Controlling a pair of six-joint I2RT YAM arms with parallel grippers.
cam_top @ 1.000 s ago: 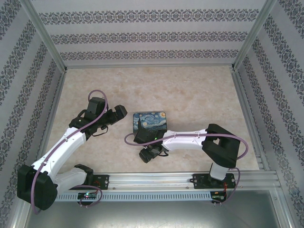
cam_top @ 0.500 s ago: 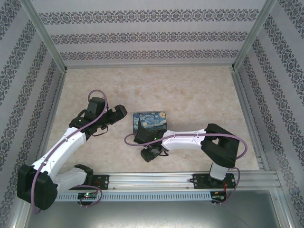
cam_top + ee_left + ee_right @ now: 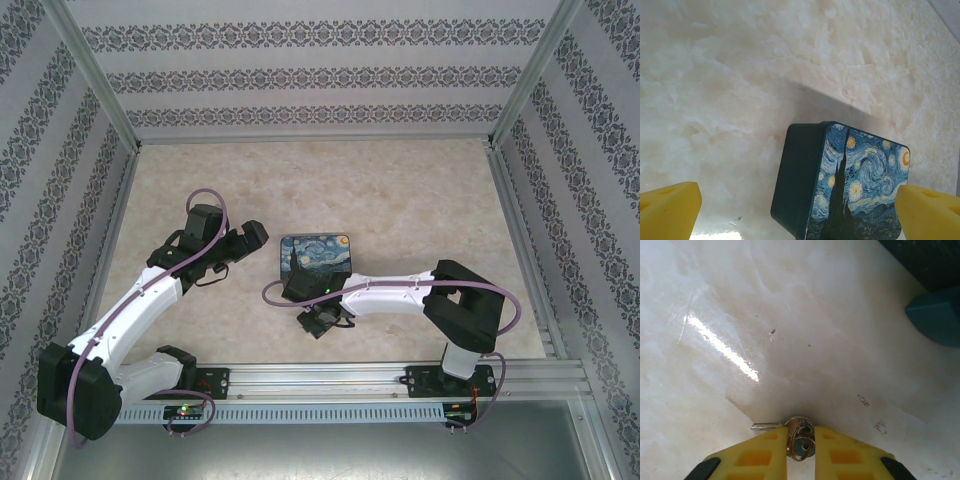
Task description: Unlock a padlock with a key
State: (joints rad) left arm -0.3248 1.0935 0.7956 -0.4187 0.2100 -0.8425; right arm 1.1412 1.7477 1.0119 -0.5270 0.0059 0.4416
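Note:
A small silver key (image 3: 799, 426) with a wire ring lies flat on the marble table, its blade pointing left. My right gripper (image 3: 801, 441) is down on the table with its yellow fingers (image 3: 760, 452) pressed against both sides of the key's head. From above, the right gripper (image 3: 318, 325) sits just in front of the tin. My left gripper (image 3: 255, 235) hovers left of the tin, wide open, and its yellow pads (image 3: 670, 207) hold nothing. The padlock is out of view.
A dark blue tin (image 3: 317, 255) with a starry-night picture on its lid stands mid-table, also seen close up as the tin (image 3: 860, 185) in the left wrist view. A metal rail (image 3: 330, 378) runs along the near edge. Patterned walls enclose the table.
The right gripper's fingers have closed in onto the key's head. The left arm has not moved.

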